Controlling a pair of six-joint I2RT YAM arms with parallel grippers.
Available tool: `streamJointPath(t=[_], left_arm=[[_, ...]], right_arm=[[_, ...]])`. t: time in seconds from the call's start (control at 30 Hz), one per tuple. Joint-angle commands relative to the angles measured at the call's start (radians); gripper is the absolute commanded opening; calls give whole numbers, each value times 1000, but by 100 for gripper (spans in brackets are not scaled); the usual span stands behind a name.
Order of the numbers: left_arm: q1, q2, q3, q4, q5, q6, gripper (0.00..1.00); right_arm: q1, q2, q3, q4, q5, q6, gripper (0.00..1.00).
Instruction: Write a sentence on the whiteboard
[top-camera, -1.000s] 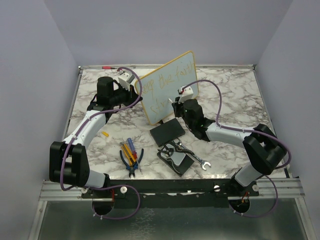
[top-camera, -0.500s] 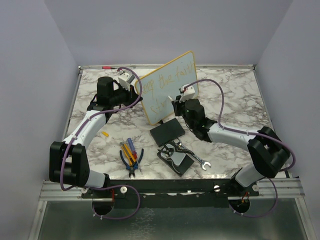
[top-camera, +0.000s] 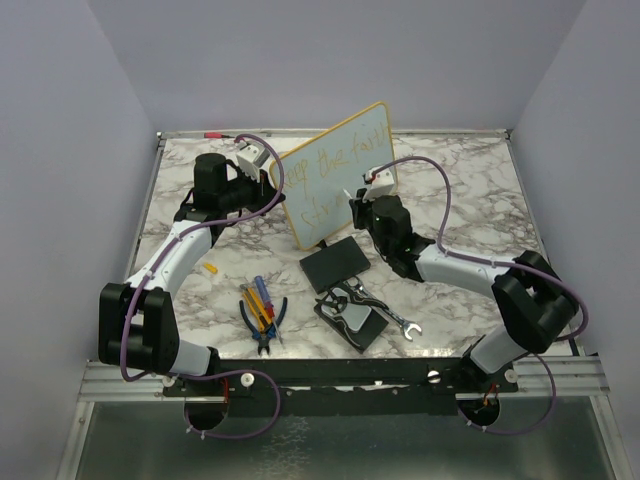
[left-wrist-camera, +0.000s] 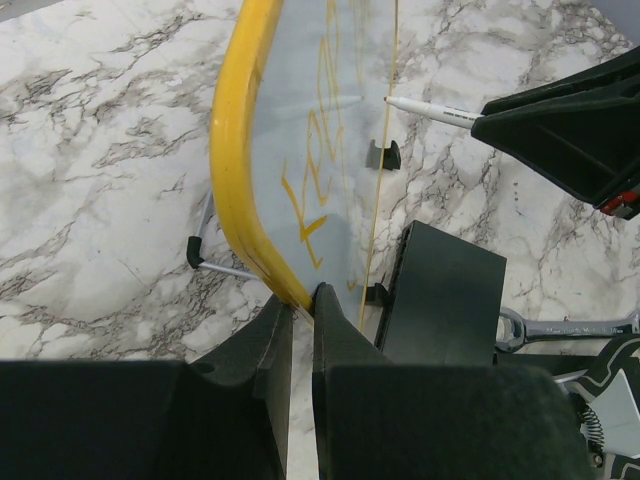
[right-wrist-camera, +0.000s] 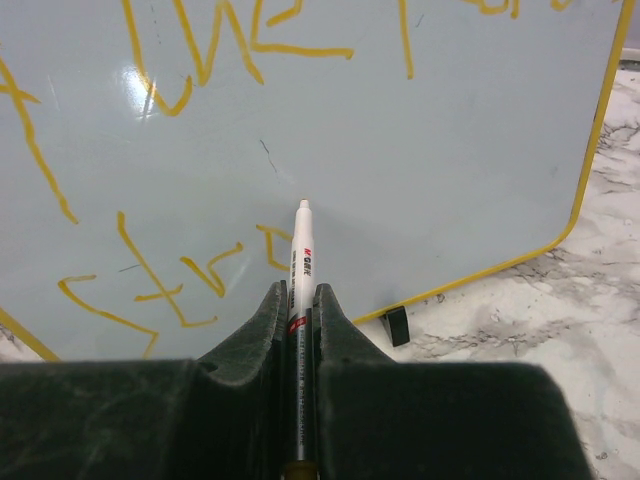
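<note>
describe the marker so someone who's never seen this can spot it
Find the yellow-framed whiteboard standing on the marble table. Before its lower writing, the right gripper clamps a slim white marker, the only tool not lying flat.

Left arm (top-camera: 170, 255) and right arm (top-camera: 455, 268): white links, black joints (purple cables (top-camera: 124, 345)).

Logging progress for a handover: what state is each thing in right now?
whiteboard, upright on its feet
sentence, unfinished, second line partly written
marker, uncapped, tip at the board, contact unclear
left gripper, shut on the whiteboard's edge
right gripper, shut on the marker
</note>
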Motion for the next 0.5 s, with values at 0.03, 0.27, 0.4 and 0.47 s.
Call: streamJointPath(t=[0.03,0.27,0.4,0.47], left_arm=[[-26,24,-33,-119,16,40,0],[-25,26,-33,-119,15,41,0],[-27,28,-32,-119,15,42,0],[-25,28,-32,-118,15,42,0]], right_arm=[[-12,30,15,7,-4,5,1],[-14,55,22,6,-23,8,1],[-15,68,24,3,-26,11,1],[-17,74,22,2,-26,13,1]])
